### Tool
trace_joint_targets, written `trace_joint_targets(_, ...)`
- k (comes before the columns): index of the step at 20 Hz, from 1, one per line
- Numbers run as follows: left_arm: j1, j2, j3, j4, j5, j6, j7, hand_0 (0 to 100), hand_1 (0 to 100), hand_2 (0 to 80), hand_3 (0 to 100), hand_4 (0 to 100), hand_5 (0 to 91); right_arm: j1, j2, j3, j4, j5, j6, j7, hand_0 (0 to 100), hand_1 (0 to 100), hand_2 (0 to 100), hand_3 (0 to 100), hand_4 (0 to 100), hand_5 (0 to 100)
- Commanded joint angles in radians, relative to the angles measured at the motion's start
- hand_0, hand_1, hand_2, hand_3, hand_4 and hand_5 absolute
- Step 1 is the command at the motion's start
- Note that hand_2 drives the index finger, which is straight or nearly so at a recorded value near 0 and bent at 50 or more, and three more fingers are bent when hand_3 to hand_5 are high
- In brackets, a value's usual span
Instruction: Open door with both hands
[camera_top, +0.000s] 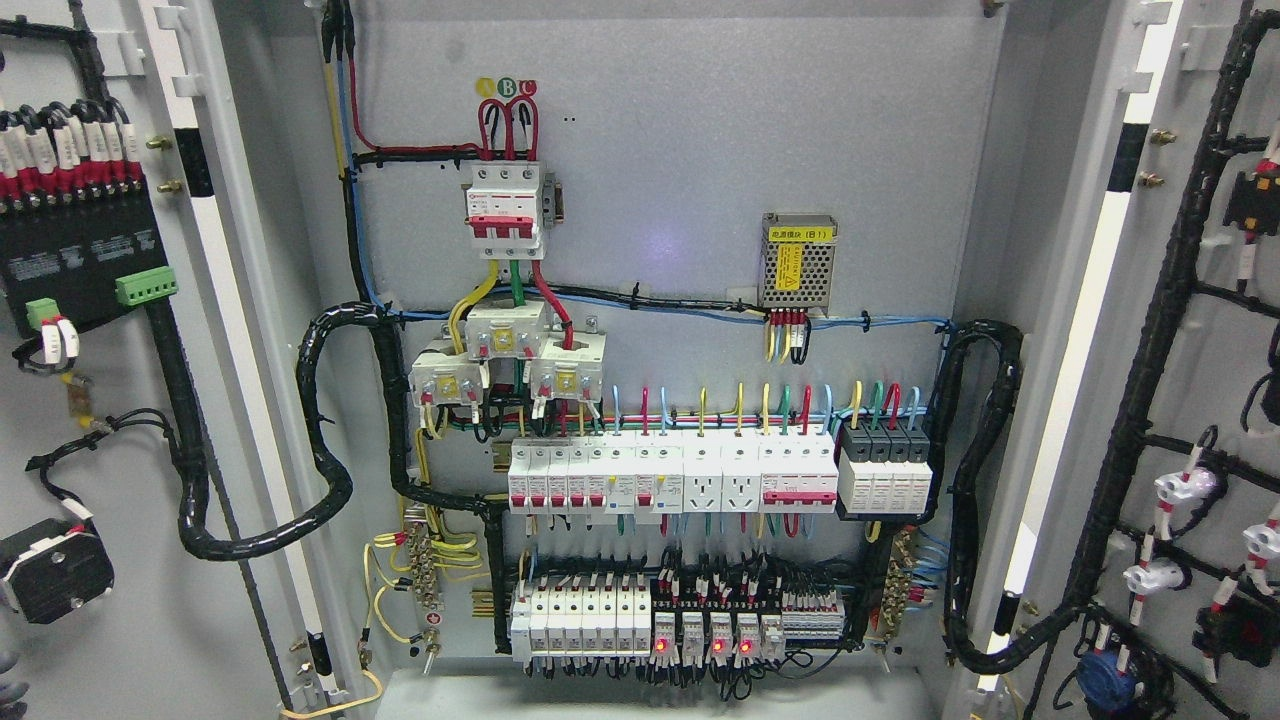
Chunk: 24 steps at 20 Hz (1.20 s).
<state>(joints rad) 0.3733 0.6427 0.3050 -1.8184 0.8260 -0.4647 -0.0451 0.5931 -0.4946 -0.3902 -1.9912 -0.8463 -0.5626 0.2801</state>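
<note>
Both doors stand wide open here: the left door (130, 420) is swung back to the left edge with its inner face toward the camera, and the right door (1190, 400) likewise on the right. So by the look of it the opening is done, or as good as done, and little seems left beyond drawing the arms clear. Neither hand shows plainly; there is a dark rounded shape at the bottom left corner, but I cannot tell whether it is part of a hand, so of the fingers I cannot say whether they are spread or pressed together.

Now the cabinet (680, 170) itself, a grey steel box, fully exposed. High on the back panel sits a red-and-white main breaker (506, 208) fed by red looped wires. To its right, a perforated metal power supply (797, 262) with a yellow label. Below the breaker cluster three white current transformers (505, 358). Across the middle runs a row of white breakers and sockets (672, 475), with a dark-topped block (885, 470) at its right end. The bottom rail (675, 625) carries more modules, several showing red lights. Black corrugated conduit (320, 440) loops from the cabinet onto each door, where further components are mounted
</note>
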Motion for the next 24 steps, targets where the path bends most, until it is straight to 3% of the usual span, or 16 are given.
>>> trace_joint_targets(1, -0.027, 0.031, 0.0, 0.08, 0.002, 0.008, 0.002, 0, 0, 0.0, 0, 0, 0.0, 0.002, 0.005, -0.024, 0.037, -0.008, 0.0, 0.001, 0, 0, 0, 0, 0, 0)
trace_joint_targets(24, -0.05, 0.055, -0.003, 0.094, 0.016, 0.008, 0.002, 0, 0, 0.0, 0, 0, 0.0, -0.007, -0.002, -0.024, 0.031, -0.014, -0.006, 0.007, 0, 0, 0, 0, 0, 0)
